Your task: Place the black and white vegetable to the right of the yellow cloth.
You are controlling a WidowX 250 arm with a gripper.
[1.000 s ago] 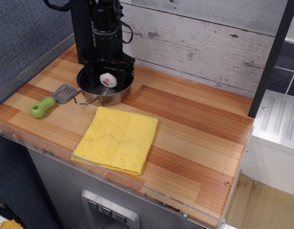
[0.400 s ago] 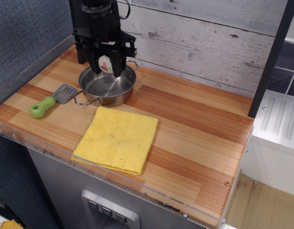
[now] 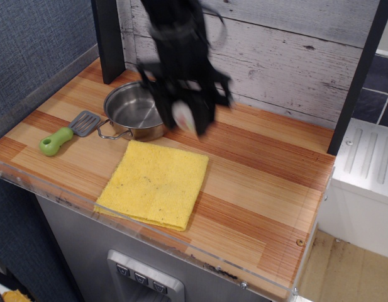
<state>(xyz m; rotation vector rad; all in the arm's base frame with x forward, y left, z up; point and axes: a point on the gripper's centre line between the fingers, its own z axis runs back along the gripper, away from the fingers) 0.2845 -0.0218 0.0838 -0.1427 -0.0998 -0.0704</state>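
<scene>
The cloth [image 3: 155, 182] is seen flat on the near half of the desk [image 3: 263, 189], with bare wood beside its 3 o'clock edge. Behind it, the end effector [image 3: 183, 119] is blurred in the air off the cloth's far right corner, closed narrowly on the vegetable [image 3: 181, 116], which is held clear of the desk. The free spot is judged to lie toward 5 o'clock from the end effector. The pot [image 3: 132, 111] stands empty at its 9 o'clock.
</scene>
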